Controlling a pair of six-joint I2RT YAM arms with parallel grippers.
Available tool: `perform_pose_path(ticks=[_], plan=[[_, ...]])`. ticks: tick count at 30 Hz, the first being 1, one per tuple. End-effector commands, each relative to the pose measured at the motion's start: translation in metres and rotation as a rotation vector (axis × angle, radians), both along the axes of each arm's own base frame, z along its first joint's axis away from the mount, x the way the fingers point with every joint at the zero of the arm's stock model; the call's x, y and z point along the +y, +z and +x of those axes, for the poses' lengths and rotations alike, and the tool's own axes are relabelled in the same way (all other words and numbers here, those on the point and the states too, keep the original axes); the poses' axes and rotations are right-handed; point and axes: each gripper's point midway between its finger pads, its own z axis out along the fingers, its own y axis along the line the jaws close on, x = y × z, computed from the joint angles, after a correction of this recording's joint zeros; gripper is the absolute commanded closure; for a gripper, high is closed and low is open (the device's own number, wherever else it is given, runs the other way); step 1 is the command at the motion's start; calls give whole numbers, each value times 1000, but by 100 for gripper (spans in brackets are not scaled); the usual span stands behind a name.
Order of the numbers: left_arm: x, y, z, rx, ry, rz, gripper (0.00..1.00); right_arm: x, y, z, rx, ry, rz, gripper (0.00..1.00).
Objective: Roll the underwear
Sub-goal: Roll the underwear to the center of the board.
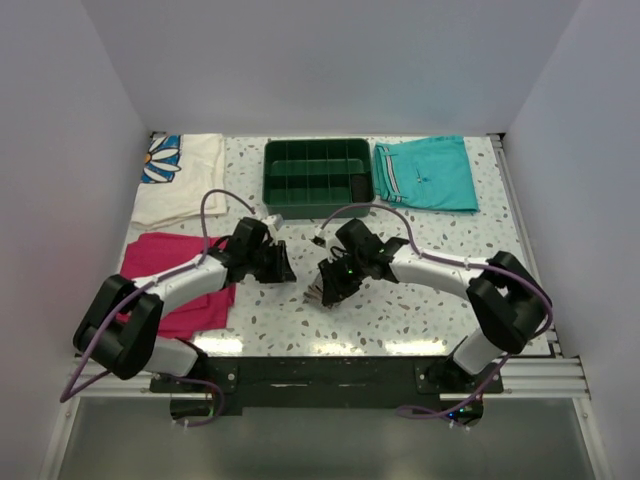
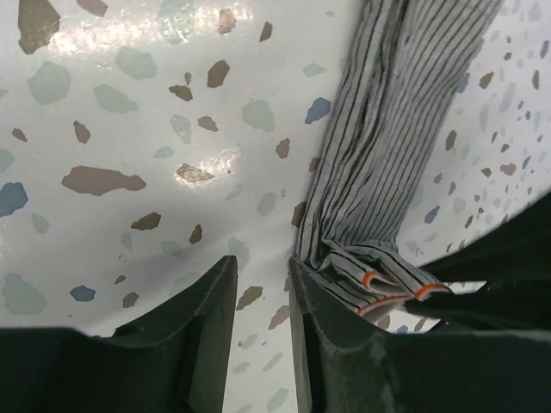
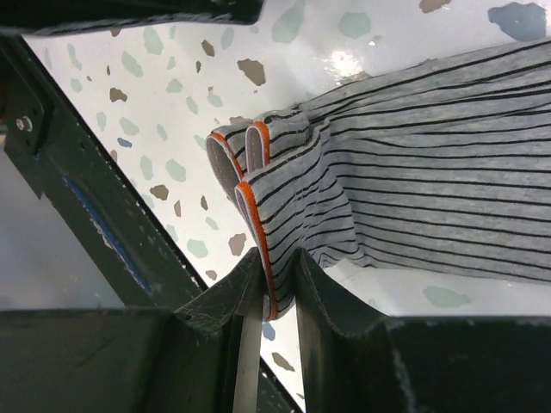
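Soft, matt, fine-striped cloth is seen on the underwear, with smooth orange trim along its edges. A glossy, smooth, speckled finish with glare is shown by the surface. Hard green plastic is made out on the tray.

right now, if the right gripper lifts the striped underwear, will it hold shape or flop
Probably floppy: the underwear creases and folds where the right gripper pinches its trim. Likely light, being thin cloth. Pushed, it'd probably bunch, given those folds.

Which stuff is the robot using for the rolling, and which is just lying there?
For the job: underwear, right gripper, left gripper.
Just lying about: tray, shorts, magenta cloth, flowered cloth.
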Motion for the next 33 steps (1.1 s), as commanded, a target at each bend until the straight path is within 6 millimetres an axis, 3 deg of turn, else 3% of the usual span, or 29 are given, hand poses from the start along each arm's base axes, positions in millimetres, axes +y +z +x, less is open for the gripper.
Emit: perform_pose_path(ticks=[1, 10, 20, 25, 30, 33], plan=[[-11, 25, 7, -111, -50, -86, 64, 6, -3, 1, 88, 18, 84, 76], [-15, 28, 6, -122, -71, -116, 63, 1, -24, 3, 137, 32, 62, 74], [-4, 8, 11, -52, 0, -26, 63, 3, 11, 10, 7, 34, 101, 53], [1, -6, 14, 5, 46, 28, 64, 7, 15, 4, -22, 49, 82, 51], [6, -1, 25, -7, 84, 66, 64, 19, 4, -8, -16, 81, 46, 52], [12, 2, 29, -16, 100, 94, 64, 23, 9, -8, -33, 58, 71, 54]])
